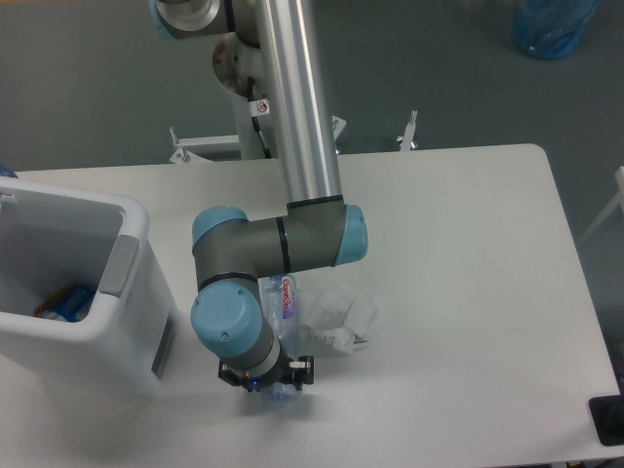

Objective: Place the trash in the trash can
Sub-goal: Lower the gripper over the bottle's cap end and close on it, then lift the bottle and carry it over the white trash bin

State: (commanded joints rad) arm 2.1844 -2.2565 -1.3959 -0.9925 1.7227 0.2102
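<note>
The clear crushed water bottle with a pink-lettered label lies on the white table, mostly hidden under the arm's wrist. The crumpled clear-white wrapper lies just to its right, touching it. My gripper points straight down over the bottle's near end; its fingers show just below the wrist. The large white trash can with a grey panel stands at the left edge of the table, open at the top, with some coloured items inside.
The arm's silver tube and grey-blue elbow cross the middle of the table. A blue bag lies on the floor at the far right. A dark object sits at the table's near right corner.
</note>
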